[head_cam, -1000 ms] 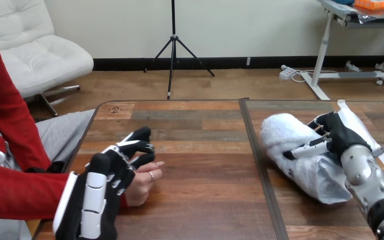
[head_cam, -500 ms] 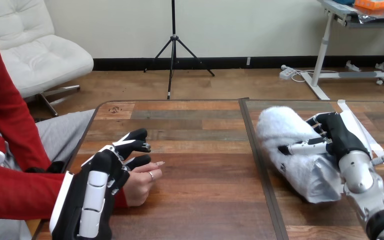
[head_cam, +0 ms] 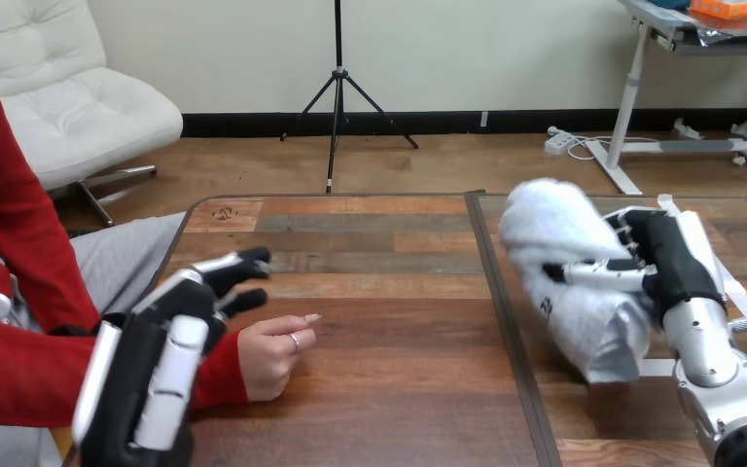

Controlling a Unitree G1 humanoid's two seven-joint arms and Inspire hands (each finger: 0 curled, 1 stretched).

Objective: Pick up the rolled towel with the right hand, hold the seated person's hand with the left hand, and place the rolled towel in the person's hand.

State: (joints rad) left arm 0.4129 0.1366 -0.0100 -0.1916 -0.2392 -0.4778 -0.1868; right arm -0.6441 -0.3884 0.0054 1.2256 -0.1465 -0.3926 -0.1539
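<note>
Right hand [head_cam: 678, 258] round rolled towel [head_cam: 554, 229]; left hand [head_cam: 170, 331] raised clear of person's hand [head_cam: 267, 355].

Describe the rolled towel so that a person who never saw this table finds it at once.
Look at the right half of the wooden table, past the dark seam down its middle. There the robot's right hand is curled round the rolled towel. It is a thick, fluffy white roll, the one soft thing there; the person's hand lies at the table's left.
</note>
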